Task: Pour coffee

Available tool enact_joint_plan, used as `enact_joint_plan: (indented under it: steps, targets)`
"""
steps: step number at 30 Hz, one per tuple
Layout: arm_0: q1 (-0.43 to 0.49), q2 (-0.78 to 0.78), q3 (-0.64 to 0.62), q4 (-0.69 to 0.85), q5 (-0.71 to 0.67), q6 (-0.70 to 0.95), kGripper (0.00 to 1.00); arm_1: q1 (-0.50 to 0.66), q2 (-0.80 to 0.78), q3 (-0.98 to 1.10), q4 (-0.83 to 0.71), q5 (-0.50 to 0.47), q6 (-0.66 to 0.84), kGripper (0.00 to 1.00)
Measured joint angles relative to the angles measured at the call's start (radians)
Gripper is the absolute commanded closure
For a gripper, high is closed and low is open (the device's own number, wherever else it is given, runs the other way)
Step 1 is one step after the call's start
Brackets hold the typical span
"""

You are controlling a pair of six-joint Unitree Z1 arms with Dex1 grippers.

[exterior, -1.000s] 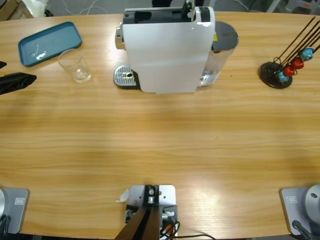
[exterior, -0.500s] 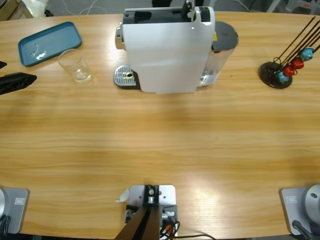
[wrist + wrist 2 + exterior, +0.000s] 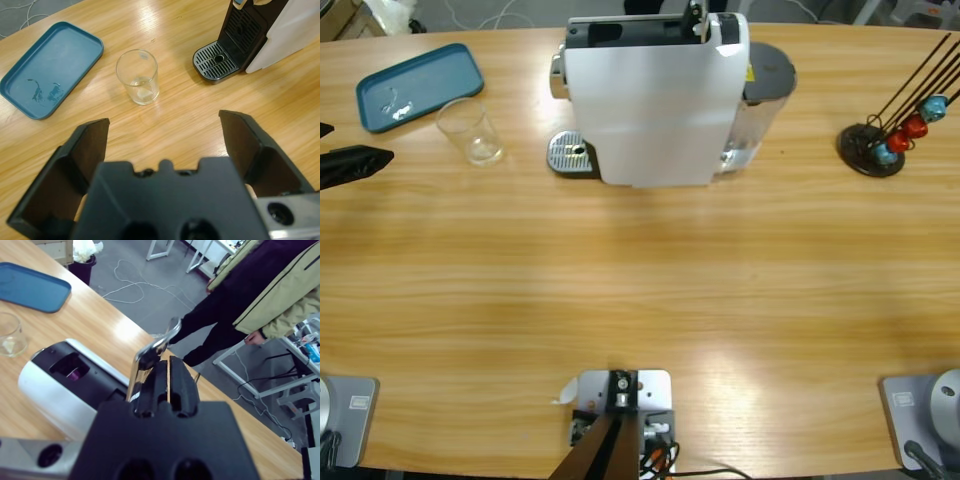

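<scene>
There is just a thin pale film at the bottom of the clear tumbler [image 3: 138, 76], which stands upright on the table [image 3: 640, 290] between the blue tray [image 3: 50, 66] and the machine's drip grate [image 3: 216, 61], touching neither. The grate is bare, with nothing under the spout.

My read is we're at the stage of working the machine's lever with the right gripper. The left gripper [image 3: 165, 131] has its jaws spread wide and nothing in them, aimed straight at the tumbler but not near it yet. Later it needs to go forward and straddle the glass low on its walls before closing, so it doesn't tip.

In the high view the left gripper [image 3: 355, 163] hangs above the table at the left edge. The right gripper [image 3: 161, 381] sits above the white coffee machine [image 3: 655, 95], jaws pressed together right beside its raised silver lever [image 3: 152, 352]; can't tell if they actually pinch it. A person stands in the background.
</scene>
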Motion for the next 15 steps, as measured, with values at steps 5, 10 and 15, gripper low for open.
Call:
enact_joint_plan:
  steps: [5, 10, 15]
  targets:
    - [0.0, 0.007, 0.0, 0.0, 0.0, 0.0, 0.055, 0.0, 0.013, -0.024, 0.0, -0.007, -0.019, 1.0]
    - [0.0, 0.008, 0.0, 0.0, 0.0, 0.0, 0.055, 0.0, 0.037, -0.053, 0.0, -0.008, -0.022, 1.0]
    - [0.0, 0.009, 0.0, 0.0, 0.0, 0.0, 0.055, 0.025, 0.065, -0.06, -0.001, -0.009, -0.024, 1.0]
